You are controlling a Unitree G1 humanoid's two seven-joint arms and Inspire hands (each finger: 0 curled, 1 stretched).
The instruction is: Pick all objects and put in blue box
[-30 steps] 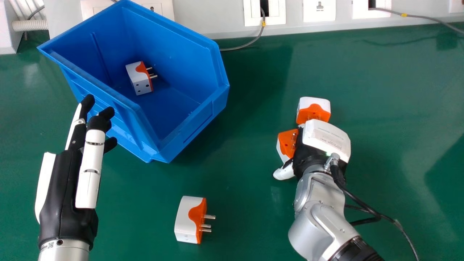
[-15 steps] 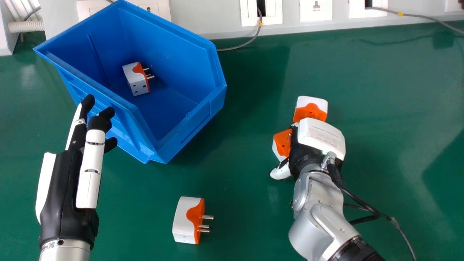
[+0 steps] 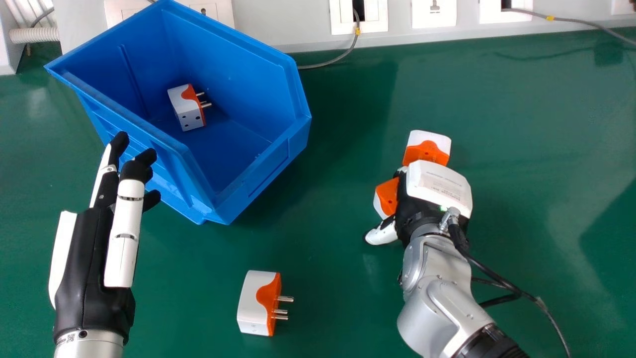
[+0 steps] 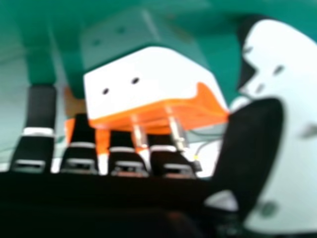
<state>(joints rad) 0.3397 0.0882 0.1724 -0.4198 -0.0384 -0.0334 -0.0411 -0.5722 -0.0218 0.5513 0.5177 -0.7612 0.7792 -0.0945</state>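
Right hand (image 3: 439, 186) low over green surface (image 3: 348, 273), fingers extended, thumb spread out to side. White-orange plug (image 3: 387, 196) at its inner side, between thumb and fingers, pins toward hand. Second plug (image 3: 427, 146) just beyond hand. Third plug (image 3: 256, 303) on surface between both arms. Fourth plug (image 3: 186, 107) inside blue box (image 3: 268, 174). Left hand (image 3: 82, 258) open beside box.

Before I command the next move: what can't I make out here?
Head view: rightmost adapter's near end and its neighbour's right side, covered by the right hand.
Head view: left forearm, cut off by the bottom edge.
Right hand view: whether hand and neighbour touch, blurred.
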